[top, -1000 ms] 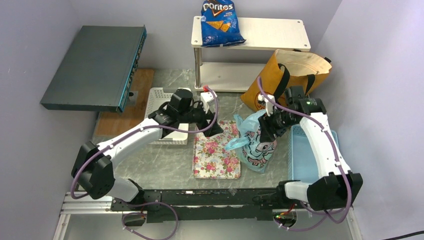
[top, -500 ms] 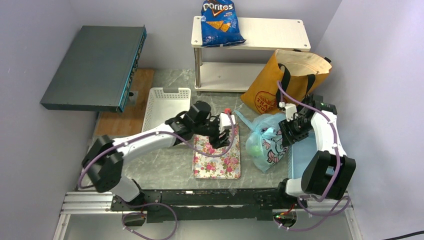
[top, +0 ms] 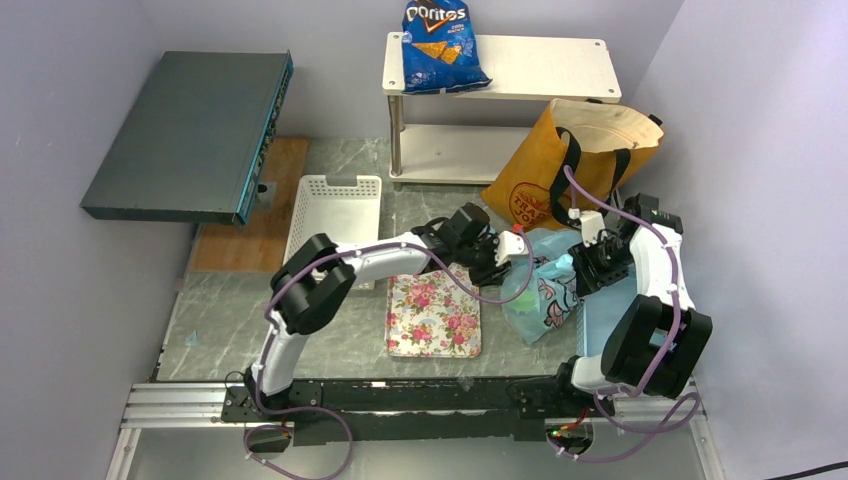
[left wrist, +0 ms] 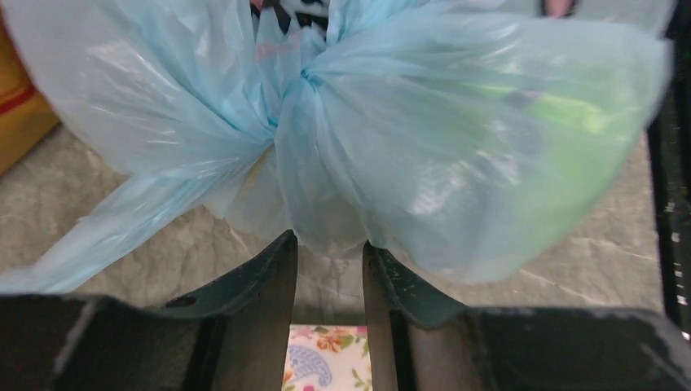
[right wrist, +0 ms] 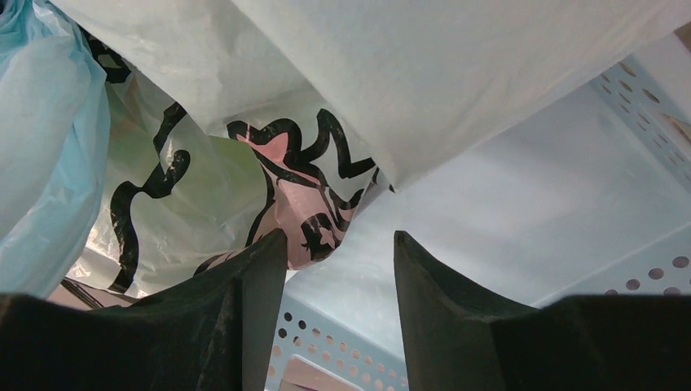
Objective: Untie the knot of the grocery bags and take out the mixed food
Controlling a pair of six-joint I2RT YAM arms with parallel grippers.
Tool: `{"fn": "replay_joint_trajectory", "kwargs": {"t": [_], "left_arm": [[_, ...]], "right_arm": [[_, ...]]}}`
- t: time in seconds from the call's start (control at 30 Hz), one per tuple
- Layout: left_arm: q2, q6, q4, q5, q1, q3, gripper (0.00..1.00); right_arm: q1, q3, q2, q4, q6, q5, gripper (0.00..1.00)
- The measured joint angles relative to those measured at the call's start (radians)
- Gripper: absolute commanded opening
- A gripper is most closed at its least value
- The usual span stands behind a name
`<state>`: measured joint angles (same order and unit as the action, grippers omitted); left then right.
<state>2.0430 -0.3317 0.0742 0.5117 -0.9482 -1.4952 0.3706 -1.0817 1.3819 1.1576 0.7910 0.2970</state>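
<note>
Left gripper point(left wrist: 330, 244), slightly parted, touches the blue plastic bag point(top: 545, 295) just below its knot point(left wrist: 305, 75). Right gripper point(right wrist: 338, 236), parted wide and holding nothing, sits beside the bag over the blue basket point(right wrist: 530, 204). The orange tote point(top: 560, 160) stands behind.

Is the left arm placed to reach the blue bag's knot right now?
Probably yes. The left gripper is open right at the light-blue bag, and the knot sits just beyond its fingertips with nothing between them.
</note>
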Motion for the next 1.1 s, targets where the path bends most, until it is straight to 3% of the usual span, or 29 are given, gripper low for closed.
{"fn": "replay_joint_trajectory", "kwargs": {"t": [0.2, 0.53, 0.6, 0.73, 0.8, 0.97, 1.1], "left_arm": [[0.089, -0.057, 0.065, -0.043, -0.005, -0.042, 0.36], [0.049, -0.085, 0.143, -0.058, 0.05, 0.056, 0.33], [0.014, -0.084, 0.153, -0.062, 0.057, 0.092, 0.38], [-0.097, -0.055, 0.174, -0.049, 0.064, 0.163, 0.68], [-0.167, -0.029, 0.173, -0.025, 0.062, 0.18, 0.76], [-0.325, 0.045, 0.101, 0.045, 0.031, 0.18, 0.8], [-0.311, 0.103, 0.067, 0.072, -0.016, 0.124, 0.79]], "right_arm": [[0.001, 0.017, 0.001, 0.0, 0.043, 0.025, 0.53], [0.001, 0.089, 0.022, -0.003, 0.105, 0.096, 0.54], [-0.002, 0.1, 0.023, -0.001, 0.109, 0.116, 0.54], [-0.035, 0.144, 0.002, 0.01, 0.108, 0.156, 0.57], [-0.063, 0.156, -0.041, 0.031, 0.101, 0.158, 0.58], [-0.082, 0.092, -0.165, 0.12, 0.072, 0.168, 0.59], [-0.053, -0.017, -0.154, 0.152, 0.073, 0.168, 0.59]]}}
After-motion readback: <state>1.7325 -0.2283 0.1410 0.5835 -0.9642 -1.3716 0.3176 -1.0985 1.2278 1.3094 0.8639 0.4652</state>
